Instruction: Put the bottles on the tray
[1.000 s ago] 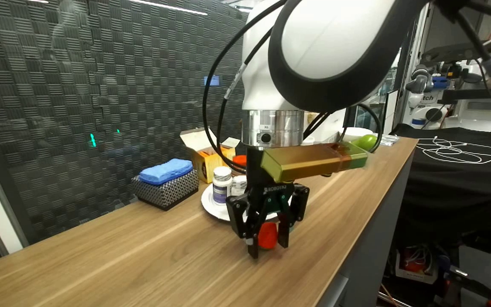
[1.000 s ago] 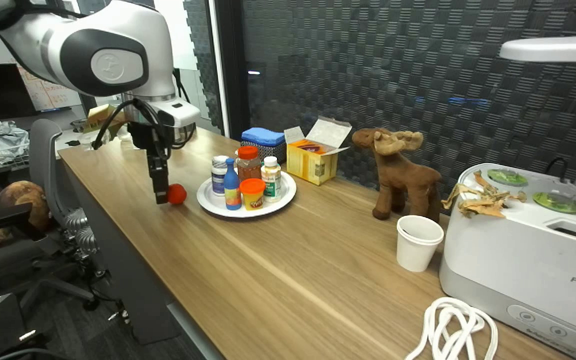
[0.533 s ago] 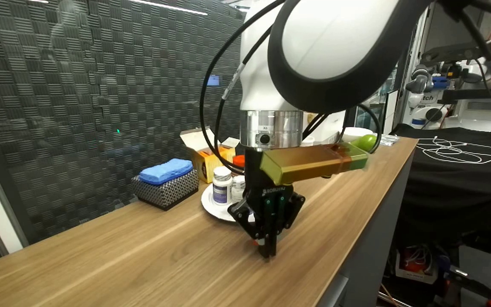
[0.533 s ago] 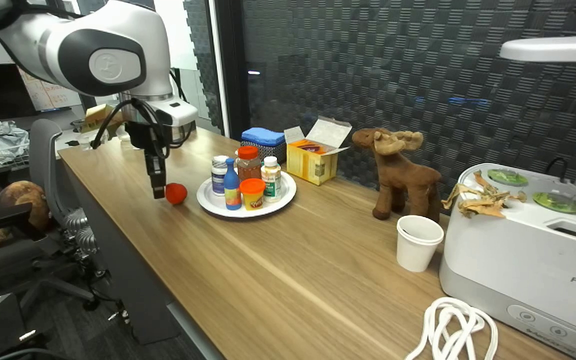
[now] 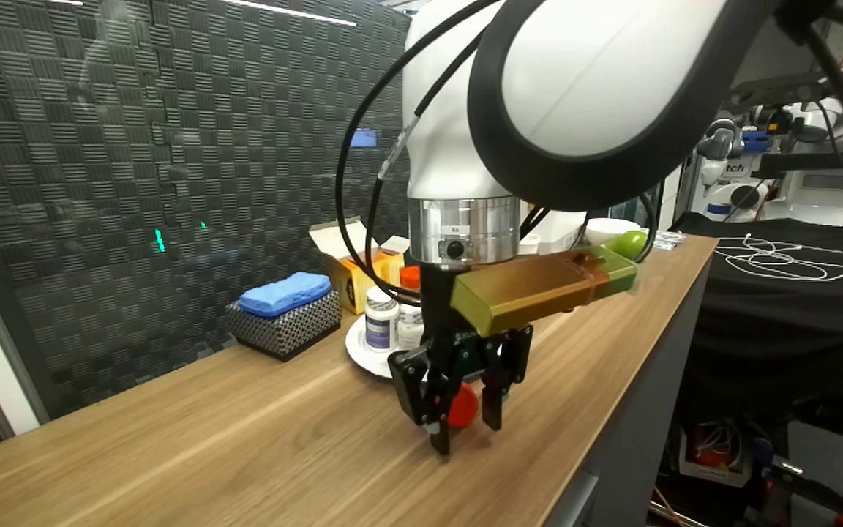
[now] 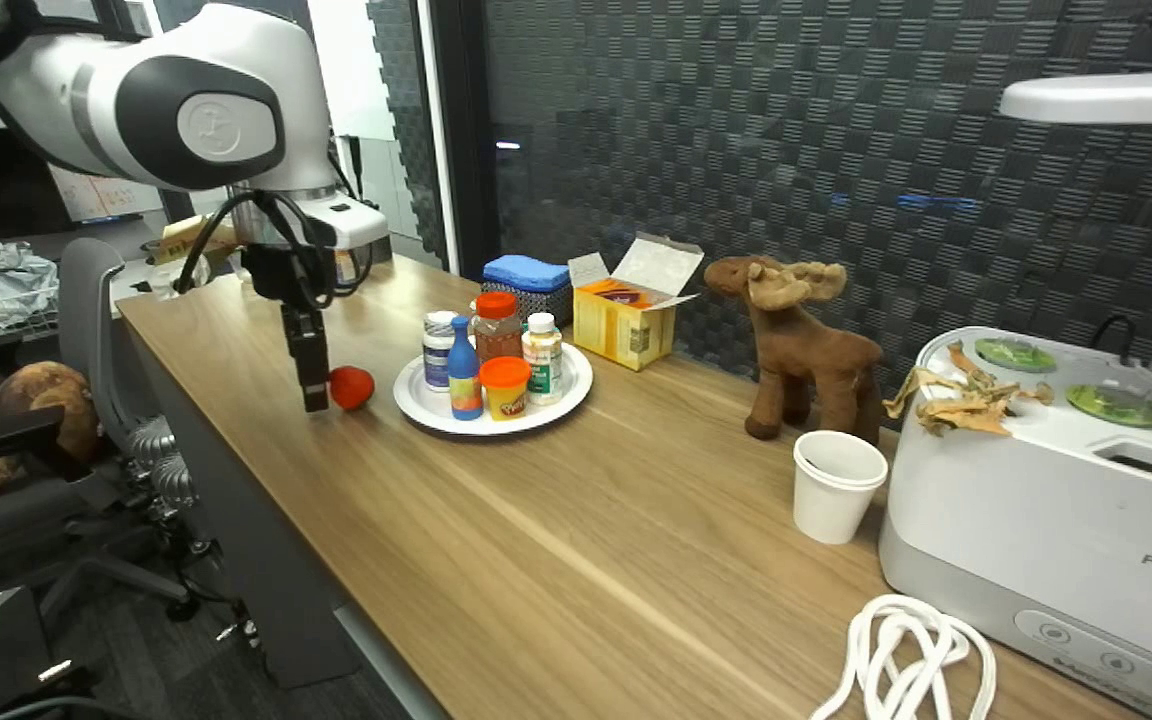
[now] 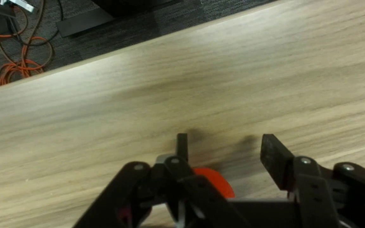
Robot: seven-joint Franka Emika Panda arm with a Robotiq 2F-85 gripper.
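Note:
The bottles stand upright together on the tray (image 6: 578, 376), a round white dish: a white bottle with a blue label (image 6: 437, 360), a blue bottle (image 6: 464, 378), a red-lidded jar (image 6: 497, 338), an orange-lidded tub (image 6: 507, 398) and a white-capped bottle with a green label (image 6: 542, 362). In an exterior view the arm hides part of the tray (image 5: 361, 357). My gripper (image 5: 466, 430) is low over the table, jaws apart and holding nothing. A round red object (image 6: 352, 388) rests on the table between gripper and tray. In the wrist view one finger partly covers the red object (image 7: 217, 181).
Behind the tray are an opened yellow box (image 6: 626, 335) and a dark box with a blue cloth (image 6: 526, 272) on top. A plush moose (image 6: 806, 350), paper cups (image 6: 839, 490), a white appliance (image 6: 1046, 490) and white cord (image 6: 911, 650) stand further along. The table edge runs near the gripper.
The jaws were apart a second ago, shut half a second ago, and now are apart again. The gripper has shifted slightly away from the tray. The red object has hardly moved.

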